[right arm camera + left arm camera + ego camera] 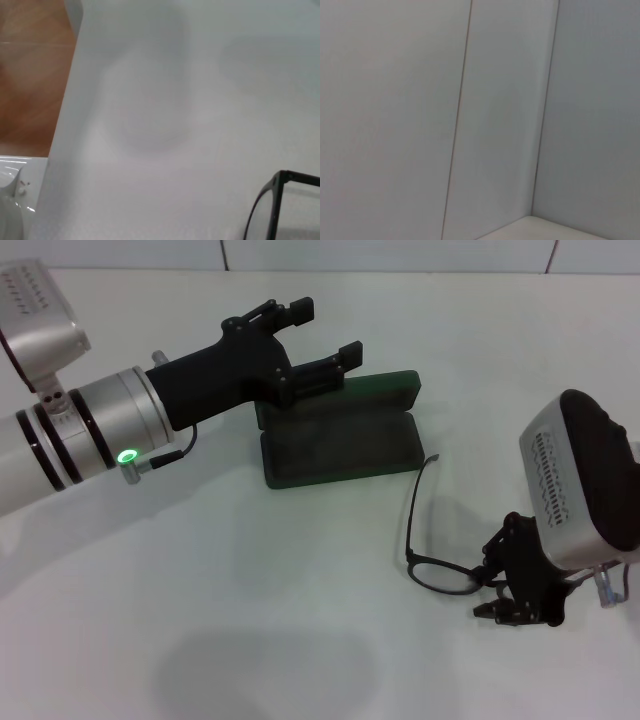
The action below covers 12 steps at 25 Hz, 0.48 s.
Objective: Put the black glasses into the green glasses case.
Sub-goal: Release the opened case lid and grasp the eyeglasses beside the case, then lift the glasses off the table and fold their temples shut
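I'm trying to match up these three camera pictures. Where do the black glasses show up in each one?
Head view: the black glasses lie right of centre on the white table, beside the right gripper.
Left wrist view: not in it, only pale wall panels.
Right wrist view: one frame corner at the lower right.
Shared landmark: the white table.

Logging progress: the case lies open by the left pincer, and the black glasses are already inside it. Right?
Not quite. The green glasses case lies open by the left pincer, but the black glasses are still on the table, at the right pincer. The head view shows it.
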Each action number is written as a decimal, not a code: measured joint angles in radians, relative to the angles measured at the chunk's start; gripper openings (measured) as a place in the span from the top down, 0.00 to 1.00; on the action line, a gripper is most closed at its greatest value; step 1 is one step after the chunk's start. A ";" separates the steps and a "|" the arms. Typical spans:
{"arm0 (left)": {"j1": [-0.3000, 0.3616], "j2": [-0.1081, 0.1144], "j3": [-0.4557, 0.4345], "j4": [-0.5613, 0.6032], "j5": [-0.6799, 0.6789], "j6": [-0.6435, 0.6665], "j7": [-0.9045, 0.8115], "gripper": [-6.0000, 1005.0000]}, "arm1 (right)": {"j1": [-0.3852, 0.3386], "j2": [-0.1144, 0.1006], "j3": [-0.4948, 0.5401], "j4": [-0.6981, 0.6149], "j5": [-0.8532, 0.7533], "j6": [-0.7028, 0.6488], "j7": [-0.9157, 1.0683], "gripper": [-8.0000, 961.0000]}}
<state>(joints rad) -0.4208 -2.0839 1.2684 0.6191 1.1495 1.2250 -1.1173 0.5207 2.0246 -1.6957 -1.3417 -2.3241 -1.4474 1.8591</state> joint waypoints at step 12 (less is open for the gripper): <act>0.007 -0.002 0.001 -0.013 -0.004 0.029 0.001 0.11 | -0.014 -0.001 -0.019 0.002 0.012 0.058 0.000 0.75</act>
<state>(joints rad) -0.4134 -2.0863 1.2693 0.6057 1.1459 1.2541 -1.1167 0.5066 2.0232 -1.7149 -1.3395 -2.3121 -1.3896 1.8590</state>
